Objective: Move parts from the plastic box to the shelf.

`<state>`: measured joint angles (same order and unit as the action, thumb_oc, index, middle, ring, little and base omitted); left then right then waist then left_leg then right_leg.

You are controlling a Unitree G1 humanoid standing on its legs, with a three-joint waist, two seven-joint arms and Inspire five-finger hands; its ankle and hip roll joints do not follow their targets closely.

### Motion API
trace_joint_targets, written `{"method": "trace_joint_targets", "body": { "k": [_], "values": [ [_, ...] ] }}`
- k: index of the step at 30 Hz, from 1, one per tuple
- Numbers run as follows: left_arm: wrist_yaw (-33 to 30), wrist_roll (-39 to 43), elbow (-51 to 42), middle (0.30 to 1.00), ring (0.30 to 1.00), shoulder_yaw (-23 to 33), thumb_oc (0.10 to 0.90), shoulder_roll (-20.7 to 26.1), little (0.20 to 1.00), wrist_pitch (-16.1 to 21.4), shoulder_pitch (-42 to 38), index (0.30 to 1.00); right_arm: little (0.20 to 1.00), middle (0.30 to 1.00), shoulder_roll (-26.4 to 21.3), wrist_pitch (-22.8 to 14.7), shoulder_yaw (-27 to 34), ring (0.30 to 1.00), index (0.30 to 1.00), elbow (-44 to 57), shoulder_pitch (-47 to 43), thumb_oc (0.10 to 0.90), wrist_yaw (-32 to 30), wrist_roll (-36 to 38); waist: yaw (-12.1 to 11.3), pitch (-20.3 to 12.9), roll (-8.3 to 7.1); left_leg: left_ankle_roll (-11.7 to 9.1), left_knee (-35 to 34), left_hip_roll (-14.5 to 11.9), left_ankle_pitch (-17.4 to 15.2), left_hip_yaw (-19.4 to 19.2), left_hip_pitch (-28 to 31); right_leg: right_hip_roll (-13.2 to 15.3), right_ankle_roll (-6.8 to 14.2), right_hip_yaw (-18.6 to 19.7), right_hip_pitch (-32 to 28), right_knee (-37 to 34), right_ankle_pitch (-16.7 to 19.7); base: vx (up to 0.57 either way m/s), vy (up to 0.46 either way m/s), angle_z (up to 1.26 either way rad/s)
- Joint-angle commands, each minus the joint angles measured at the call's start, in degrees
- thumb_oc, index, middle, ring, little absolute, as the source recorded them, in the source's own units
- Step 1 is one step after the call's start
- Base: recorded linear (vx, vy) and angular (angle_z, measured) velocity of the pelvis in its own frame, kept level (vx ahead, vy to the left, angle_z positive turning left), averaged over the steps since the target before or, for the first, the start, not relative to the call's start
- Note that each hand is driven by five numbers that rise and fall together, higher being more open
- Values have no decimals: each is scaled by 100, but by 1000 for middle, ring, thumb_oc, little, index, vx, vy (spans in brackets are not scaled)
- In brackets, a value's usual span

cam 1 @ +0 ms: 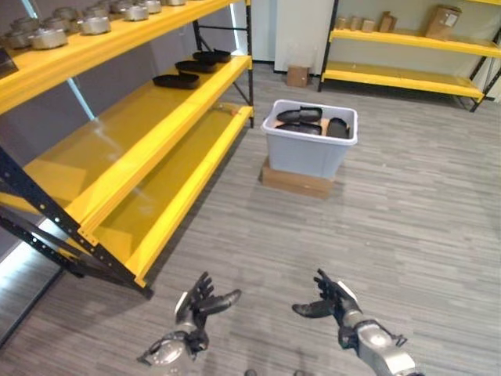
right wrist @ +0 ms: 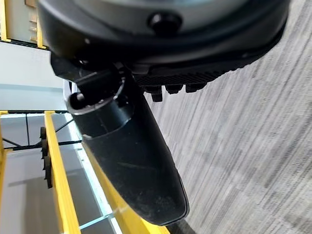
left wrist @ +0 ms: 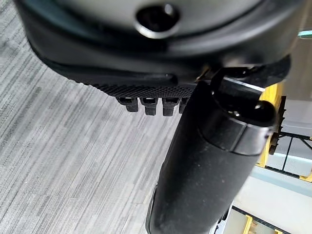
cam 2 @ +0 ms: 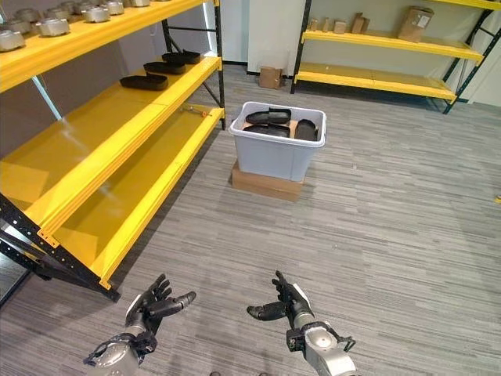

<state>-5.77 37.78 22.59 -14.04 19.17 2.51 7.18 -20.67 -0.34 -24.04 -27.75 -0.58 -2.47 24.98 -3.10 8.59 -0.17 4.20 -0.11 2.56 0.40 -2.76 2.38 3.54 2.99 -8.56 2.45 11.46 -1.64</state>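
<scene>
Both hands low in front, over bare floor (cam 1: pixel 376 219), well short of the box. Left hand (cam 1: pixel 196 307) has its fingers spread loosely and relaxed, holding nothing; right hand (cam 1: pixel 333 299) same, fingers loosely extended, thumb pointing inward, empty. Grey plastic box (cam 1: pixel 309 149) sits ahead on the floor on a flat cardboard piece (cam 1: pixel 296 180), near the end of the yellow shelf (cam 1: pixel 149 133). Black parts (cam 1: pixel 301 117) lie inside the box, several of them, flat oval shapes. More black parts (cam 1: pixel 176 80) already sit on the middle level of the shelf toward its far end, apart from each other in a row. Top level carries a line of round metal parts (cam 1: pixel 94 23). Second yellow shelf (cam 1: pixel 407 78) along the back wall with cardboard boxes (cam 1: pixel 442 19) on its upper level; small cardboard box (cam 1: pixel 297 76) on the floor by it.
</scene>
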Motion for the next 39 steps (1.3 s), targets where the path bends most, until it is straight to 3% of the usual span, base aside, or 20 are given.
{"method": "trace_joint_targets", "body": {
  "k": [1, 3, 4, 5, 7, 9, 10, 12, 14, 21, 24, 27, 29, 30, 31, 32, 35, 37, 38, 39],
  "values": [
    [117, -164, -339, 1000, 1000, -56, 900, 188, 1000, 397, -385, 1000, 1000, 1000, 184, -447, -19, 1000, 1000, 391, -401, 900, 90, 123, -3, -99, -124, 30, 665, -75, -540, 477, -85, 686, 589, 224, 592, 1380, 714, 3, 176, 27],
    [134, -203, -345, 1000, 1000, -67, 900, 208, 1000, 395, -378, 1000, 1000, 1000, 172, -459, 9, 1000, 1000, 478, -353, 900, 107, 124, 32, 12, -86, 91, 663, -52, -560, 476, 26, 695, 606, 294, 851, 1905, 1054, 13, 149, 10],
    [142, -205, -359, 1000, 1000, -78, 900, 220, 1000, 393, -377, 1000, 1000, 1000, 166, -456, 15, 1000, 1000, 492, -350, 900, 109, 136, 36, 58, -66, 108, 680, -65, -565, 475, 47, 638, 606, 305, 994, 2141, 1031, 159, 170, -6],
    [224, -230, -363, 1000, 1000, -60, 900, 208, 1000, 371, -288, 1000, 1000, 1000, 166, -435, 80, 1000, 1000, 485, -263, 900, 124, 172, 79, 57, -61, 134, 631, -7, -678, 458, 242, 665, 591, 143, 1255, 1872, 898, 161, 124, -13],
    [225, -229, -364, 1000, 1000, -60, 900, 207, 1000, 371, -286, 1000, 1000, 1000, 164, -435, 80, 1000, 1000, 486, -261, 900, 124, 172, 83, 64, -56, 133, 628, -12, -681, 462, 255, 662, 590, 136, 1241, 1870, 894, 114, 45, -9],
    [259, -192, -372, 1000, 1000, -28, 900, 207, 1000, 378, -267, 1000, 1000, 1000, 145, -433, 103, 1000, 1000, 493, -261, 900, 108, 216, 105, 80, -92, 87, 527, 52, -776, 474, 452, 687, 572, -49, 1237, 1028, 878, 235, -12, 11],
    [279, -184, -324, 1000, 1000, 11, 900, 182, 1000, 385, -246, 1000, 1000, 1000, 127, -441, 124, 1000, 1000, 424, -305, 900, 81, 184, 95, 85, -124, 26, 432, 75, -909, 410, 639, 868, 610, -366, 1183, 52, 1004, 327, -55, 3],
    [270, -186, -262, 1000, 1000, 61, 900, 149, 1000, 385, -262, 1000, 1000, 1000, 143, -431, 104, 1000, 1000, 373, -392, 900, 61, 134, 85, 88, -132, -37, 383, 53, -1026, 319, 821, 909, 698, -648, 1157, -589, 1274, 303, -58, -3],
    [284, -158, -273, 1000, 1000, 98, 900, 130, 1000, 398, -249, 1000, 1000, 1000, 165, -420, 74, 1000, 1000, 378, -435, 900, 74, 182, 103, 71, -143, -98, 356, 14, -1083, 281, 965, 905, 760, -675, 1175, -849, 1454, 284, -58, -16],
    [247, -124, -333, 1000, 1000, 65, 900, 122, 1000, 413, -258, 1000, 1000, 1000, 38, -464, 91, 1000, 1000, 608, -230, 900, 103, 318, 273, -235, -48, -319, 374, -469, -1071, 417, 1117, 521, 502, -764, 1289, -506, 1105, 310, -96, -2],
    [194, -94, -330, 1000, 1000, 40, 900, 151, 1000, 431, -291, 1000, 1000, 1000, -26, -492, 137, 1000, 1000, 659, -112, 900, 92, 319, 370, -302, -21, -462, 473, -736, -839, 426, 1104, 318, 362, -740, 1345, -293, 853, 297, -110, 24],
    [188, -69, -374, 1000, 1000, 29, 900, 167, 1000, 442, -276, 1000, 1000, 1000, -85, -515, 167, 1000, 1000, 646, -30, 900, 85, 378, 379, -331, -27, -550, 838, -839, -622, 429, 998, 115, 251, -664, 1247, -338, 708, 228, -100, 3],
    [170, 5, -462, 1000, 1000, 33, 900, 169, 1000, 467, -235, 1000, 1000, 1000, -119, -509, 188, 1000, 1000, 653, 37, 900, 86, 415, 348, -260, -82, -656, 1991, -824, -47, 438, 458, -57, 73, -494, 1037, -520, 642, 149, -130, -1],
    [163, 98, -459, 1000, 1000, -6, 900, 181, 1000, 462, -257, 1000, 1000, 1000, -209, -578, 198, 1000, 1000, 664, 11, 900, 69, 534, 153, 9, -218, -695, 3440, -656, 527, 677, -415, -166, -128, -359, 760, -733, 588, 101, -179, -33],
    [148, 94, -466, 1000, 1000, -28, 900, 206, 1000, 453, -279, 1000, 1000, 1000, -229, -579, 205, 1000, 1000, 675, -15, 900, 37, 532, 92, 109, -309, -664, 3849, -538, 658, 823, -682, -151, -182, -349, 675, -799, 577, 103, -169, -65],
    [148, 91, -501, 1000, 1000, -54, 900, 225, 1000, 433, -290, 1000, 1000, 1000, -251, -589, 213, 1000, 1000, 709, -42, 900, 3, 541, 42, 170, -372, -606, 3876, -483, 510, 833, -937, -136, -189, -345, 598, -849, 520, 115, -75, -92],
    [174, 104, -559, 1000, 1000, -76, 900, 262, 1000, 413, -253, 1000, 1000, 1000, -259, -606, 262, 1000, 1000, 737, -21, 900, -38, 607, -40, 234, -517, -471, 3137, -521, 62, 636, -1450, -57, -123, -282, 317, -952, 443, 176, 9, -26],
    [180, 42, -581, 1000, 1000, -102, 900, 314, 1000, 430, -182, 1000, 1000, 1000, -274, -636, 292, 1000, 1000, 759, 31, 900, -62, 573, -73, 199, -518, -482, 1791, -668, -31, 510, -1539, -48, -69, -211, 160, -1001, 336, 290, 170, -5],
    [174, -129, -569, 1000, 1000, -111, 900, 333, 1000, 438, -150, 1000, 1000, 1000, -256, -647, 307, 1000, 1000, 725, 93, 900, -80, 507, -152, 176, -404, -628, 636, -789, 650, 678, -1614, -159, -63, -110, -88, -1090, 223, 263, 182, -30],
    [173, -130, -569, 1000, 1000, -112, 900, 333, 1000, 438, -150, 1000, 1000, 1000, -256, -647, 308, 1000, 1000, 726, 94, 900, -80, 507, -145, 169, -406, -630, 596, -786, 681, 683, -1607, -156, -64, -117, -81, -1093, 228, 317, 232, -66]
  ]
}}
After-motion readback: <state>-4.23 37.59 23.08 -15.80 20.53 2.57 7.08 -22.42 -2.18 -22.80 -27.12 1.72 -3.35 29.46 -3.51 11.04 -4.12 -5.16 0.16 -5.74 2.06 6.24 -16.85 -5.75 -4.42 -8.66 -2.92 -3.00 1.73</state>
